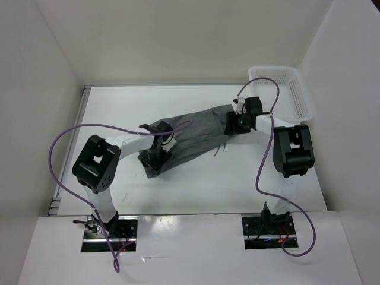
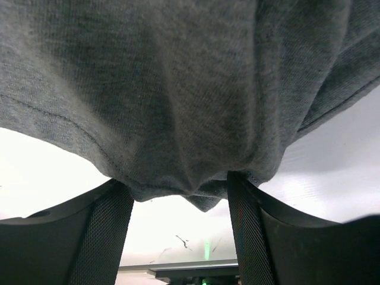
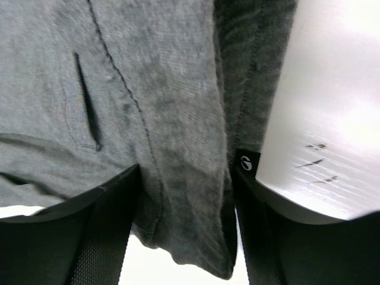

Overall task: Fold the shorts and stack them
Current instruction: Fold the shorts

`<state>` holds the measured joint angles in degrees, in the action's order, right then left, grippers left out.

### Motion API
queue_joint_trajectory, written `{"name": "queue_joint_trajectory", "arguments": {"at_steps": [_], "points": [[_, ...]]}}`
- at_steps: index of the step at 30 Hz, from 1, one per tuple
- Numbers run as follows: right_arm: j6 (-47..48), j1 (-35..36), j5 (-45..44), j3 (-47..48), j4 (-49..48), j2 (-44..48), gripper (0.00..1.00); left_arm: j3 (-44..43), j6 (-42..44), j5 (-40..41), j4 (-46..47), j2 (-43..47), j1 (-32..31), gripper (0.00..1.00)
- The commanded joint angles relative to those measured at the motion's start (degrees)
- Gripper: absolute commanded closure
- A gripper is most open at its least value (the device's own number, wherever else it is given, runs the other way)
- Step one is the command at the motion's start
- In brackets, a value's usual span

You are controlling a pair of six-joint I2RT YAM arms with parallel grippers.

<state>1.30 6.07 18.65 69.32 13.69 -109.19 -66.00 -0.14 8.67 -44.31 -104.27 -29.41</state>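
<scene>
Left wrist view: the left fingers [image 2: 101, 237], black with mesh-textured pads, fill the bottom of the frame and stand fairly wide. A gathered bunch of the shorts [image 2: 178, 89] fills the gap and touches both pads, but the fingers are still open around it. Grey knit covers the whole upper frame. A stitched hem runs from the left edge down toward the middle. The white table [image 2: 41, 166] shows below the cloth at left and right.

Right wrist view: the right fingers [image 3: 107, 237] sit at the bottom, also fairly wide. A folded edge of the shorts lies between them and touches both. A dark pocket slit [image 3: 87, 101] lies in the upper left. A small black tag [image 3: 245, 161] with a white mark sits at the cloth's edge, just beside the finger on the right of the frame. The bare table to the right carries a few dark scuffs [image 3: 317, 160].

Top view: the shorts run as a diagonal band across the middle of the table, from the left fingers at lower left to the right fingers at upper right. I cannot tell whether the middle of the band rests on the table. The drawstring [image 1: 221, 151] dangles from the lower edge, nearer the upper-right end. The white mesh basket [image 1: 303, 98] is in the upper right corner, apart from the shorts. Purple cables [image 1: 62, 148] loop off both arms.
</scene>
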Motion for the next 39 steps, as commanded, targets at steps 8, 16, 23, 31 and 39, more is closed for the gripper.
{"name": "queue_joint_trajectory", "arguments": {"at_steps": [8,16,23,31,39], "points": [[4.1,0.6,-1.3,0.8,1.1,3.7,0.28,-5.4,0.1,-5.4,-5.1,9.5,5.9,0.29],[7.7,0.6,-0.1,0.8,4.0,4.2,0.28,-5.7,0.1,-14.6,-4.3,10.0,11.3,0.31],[7.7,0.6,-0.6,0.3,4.5,5.3,0.28,-4.6,0.1,-25.9,-4.9,6.3,17.9,0.3],[6.5,1.7,-4.3,-1.6,2.7,5.8,0.28,-4.6,0.1,-21.8,-6.8,-4.1,18.4,0.28],[6.5,1.7,-5.0,-0.9,2.1,3.5,0.28,-4.6,0.1,-24.1,-7.4,-7.6,16.8,0.31]]}}
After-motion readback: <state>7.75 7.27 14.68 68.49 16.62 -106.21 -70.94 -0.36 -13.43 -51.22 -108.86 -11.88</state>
